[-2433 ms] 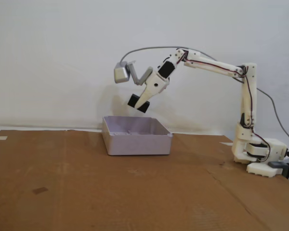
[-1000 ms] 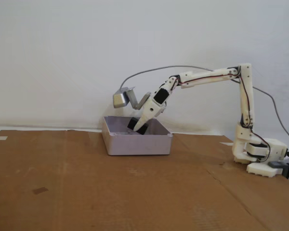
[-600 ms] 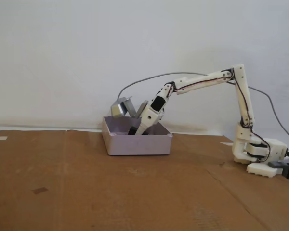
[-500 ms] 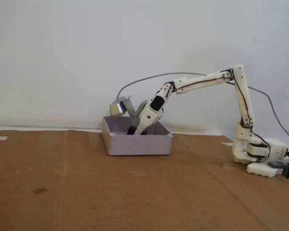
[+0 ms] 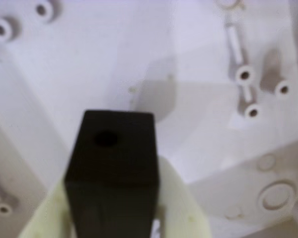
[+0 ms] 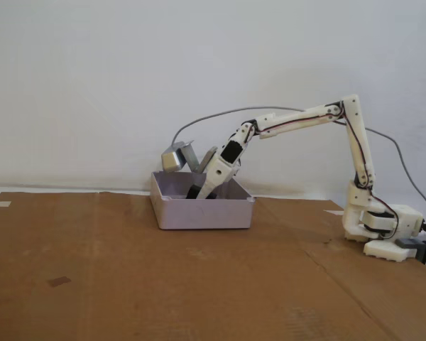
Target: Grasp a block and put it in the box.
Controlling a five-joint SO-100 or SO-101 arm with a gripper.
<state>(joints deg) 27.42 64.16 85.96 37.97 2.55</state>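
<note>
— Looking down from the wrist view, we see the block [image 5: 112,171] pinched between the two pale fingers [image 5: 181,208] of the gripper [image 5: 111,218], one on each side of it. Its top face has a small round hole.

— And where do we have it, in the fixed view?

— Inside the box [image 6: 201,210]. The gripper [image 6: 201,193] is dipped below the rim, and only a dark sliver of the block [image 6: 196,190] shows above the near wall. We cannot tell from either view whether the block touches the floor of the box.

— What do we see under it from the wrist?

— The pale inside of the box [image 5: 89,64], with little round posts moulded into the floor and the block's shadow falling beyond it.

— And the rest of the scene?

— The arm [image 6: 298,119] reaches leftward in the fixed view from its base [image 6: 380,231] at the right end of the desk [image 6: 128,284]. The desk is covered in brown cardboard, and the box sits near its back edge, in front of a plain white wall [image 6: 92,71]. A grey camera [image 6: 174,158] hangs off the wrist just above the box's far-left side.
</note>
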